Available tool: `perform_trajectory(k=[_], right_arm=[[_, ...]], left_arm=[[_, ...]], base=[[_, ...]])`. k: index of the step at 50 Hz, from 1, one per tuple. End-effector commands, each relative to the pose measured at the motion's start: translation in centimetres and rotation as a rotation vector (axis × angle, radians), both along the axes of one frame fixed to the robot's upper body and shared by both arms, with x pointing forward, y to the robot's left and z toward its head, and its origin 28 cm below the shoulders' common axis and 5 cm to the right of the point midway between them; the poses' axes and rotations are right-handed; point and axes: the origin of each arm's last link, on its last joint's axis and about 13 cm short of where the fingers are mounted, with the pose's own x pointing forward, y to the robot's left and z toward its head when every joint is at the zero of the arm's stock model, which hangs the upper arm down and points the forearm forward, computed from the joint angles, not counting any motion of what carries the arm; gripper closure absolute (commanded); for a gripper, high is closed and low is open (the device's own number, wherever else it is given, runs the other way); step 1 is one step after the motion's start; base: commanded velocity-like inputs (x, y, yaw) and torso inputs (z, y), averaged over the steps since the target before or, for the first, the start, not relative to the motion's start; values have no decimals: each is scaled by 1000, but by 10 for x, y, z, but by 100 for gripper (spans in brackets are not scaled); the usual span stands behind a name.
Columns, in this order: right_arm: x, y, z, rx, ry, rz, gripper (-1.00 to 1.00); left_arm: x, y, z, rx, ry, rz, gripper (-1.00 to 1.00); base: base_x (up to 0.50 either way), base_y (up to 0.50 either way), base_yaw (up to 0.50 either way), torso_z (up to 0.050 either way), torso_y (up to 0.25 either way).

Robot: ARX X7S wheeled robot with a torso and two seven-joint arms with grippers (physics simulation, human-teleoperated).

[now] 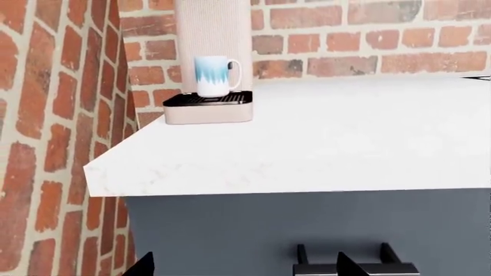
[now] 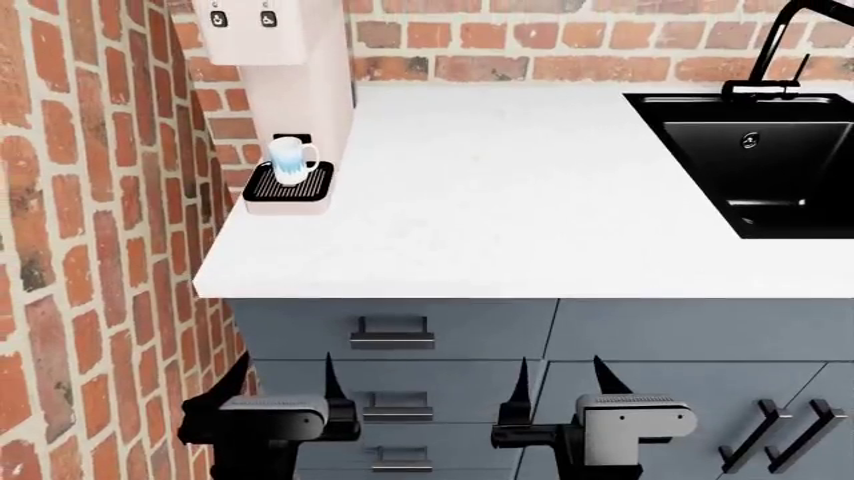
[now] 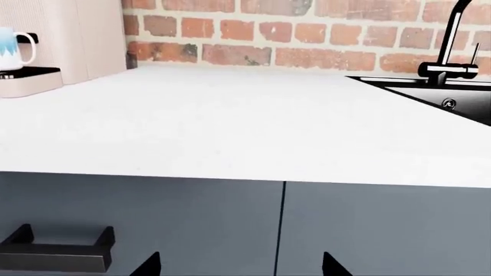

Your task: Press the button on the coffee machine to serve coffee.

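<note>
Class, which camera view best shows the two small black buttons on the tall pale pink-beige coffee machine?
The head view: both small black buttons show on the overhanging head of the tall pale pink-beige coffee machine. The left wrist view shows only its body and drip tray; the right wrist view shows just an edge. Neither shows buttons.

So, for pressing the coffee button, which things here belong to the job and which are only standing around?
Belong to the job:
- coffee machine
- its two black buttons
- mug on the drip tray
- left gripper and right gripper, both open, low before the drawers

Standing around:
- sink
- tap
- drawer handles
</note>
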Motion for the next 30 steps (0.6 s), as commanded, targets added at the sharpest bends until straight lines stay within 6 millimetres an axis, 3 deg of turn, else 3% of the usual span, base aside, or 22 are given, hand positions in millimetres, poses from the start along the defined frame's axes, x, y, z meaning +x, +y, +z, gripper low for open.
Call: perform_trajectory(k=[1,21,27,30], right_arm=[[0,0,-1,-2,5,1,-100],[-3,1,0,16,-12,14,-100],[-3,1,4,32,-31,11,-100],[-1,2,15,50,-51,14,-100]], left_arm=[[0,-3,1,-28,-2,-3,-100],[2,0,0,-41,57,32,-100],[2,-4,7,-51,34,22,-100],[2,-6,26,-94,8,9,-100]], base=[[0,0,0,0,0],[0,0,0,0,0],[0,0,0,0,0],[0,0,0,0,0]])
